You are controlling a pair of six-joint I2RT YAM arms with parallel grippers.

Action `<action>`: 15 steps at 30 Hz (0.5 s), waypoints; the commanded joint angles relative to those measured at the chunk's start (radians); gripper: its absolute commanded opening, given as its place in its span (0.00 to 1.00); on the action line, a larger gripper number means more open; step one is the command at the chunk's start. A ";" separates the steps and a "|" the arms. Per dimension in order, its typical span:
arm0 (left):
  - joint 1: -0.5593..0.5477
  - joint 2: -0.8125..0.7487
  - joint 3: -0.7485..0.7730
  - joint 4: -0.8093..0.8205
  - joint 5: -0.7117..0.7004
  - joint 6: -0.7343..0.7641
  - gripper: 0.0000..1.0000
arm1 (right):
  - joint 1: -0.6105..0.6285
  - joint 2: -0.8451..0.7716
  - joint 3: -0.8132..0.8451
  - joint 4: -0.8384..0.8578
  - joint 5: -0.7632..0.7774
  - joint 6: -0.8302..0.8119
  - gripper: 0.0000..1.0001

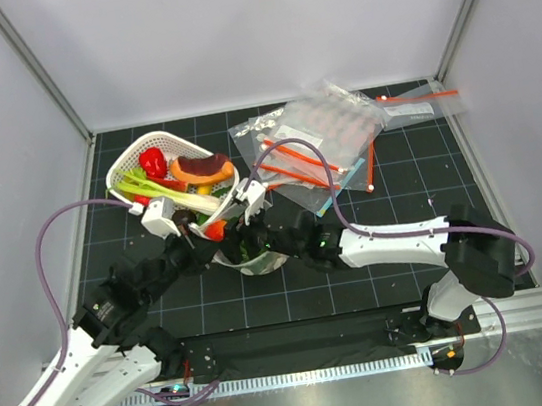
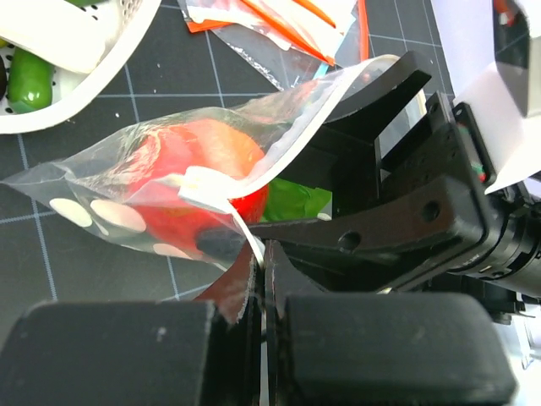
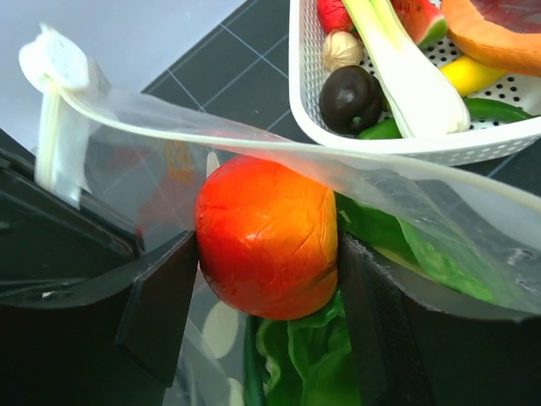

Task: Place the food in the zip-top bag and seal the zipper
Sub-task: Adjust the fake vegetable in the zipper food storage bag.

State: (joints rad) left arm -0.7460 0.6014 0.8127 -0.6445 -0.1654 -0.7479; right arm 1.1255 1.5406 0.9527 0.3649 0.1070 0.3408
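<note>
In bag, right gripper (image 3: pixel 266 288) apparently grips orange-red piece (image 3: pixel 266 228).

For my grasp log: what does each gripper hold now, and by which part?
The left gripper pinches the zip-top bag at its mouth edge. The right gripper clamps the orange-red piece by its two opposite sides.

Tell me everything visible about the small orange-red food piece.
The orange-red piece is a rounded, glossy, plastic-looking toy fruit with creased skin, red shading to orange. It is clamped between the fingers of the right gripper, shows through the clear dotted film of the zip-top bag, and has green lettuce just below it.
</note>
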 commanded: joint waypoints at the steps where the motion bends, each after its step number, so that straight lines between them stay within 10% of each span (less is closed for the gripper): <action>1: 0.000 -0.002 0.006 0.088 -0.020 0.001 0.00 | 0.023 -0.016 0.015 -0.063 -0.004 -0.040 0.73; 8: -0.001 -0.009 -0.012 0.108 -0.054 -0.004 0.01 | 0.023 -0.160 -0.003 -0.110 -0.010 -0.043 0.92; 15: -0.001 -0.018 -0.012 0.108 -0.054 -0.002 0.01 | 0.023 -0.238 -0.003 -0.182 0.005 -0.049 0.81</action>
State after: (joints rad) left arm -0.7460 0.5949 0.8017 -0.6098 -0.1963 -0.7513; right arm 1.1416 1.3350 0.9463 0.2005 0.1093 0.3050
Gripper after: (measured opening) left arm 0.012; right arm 0.828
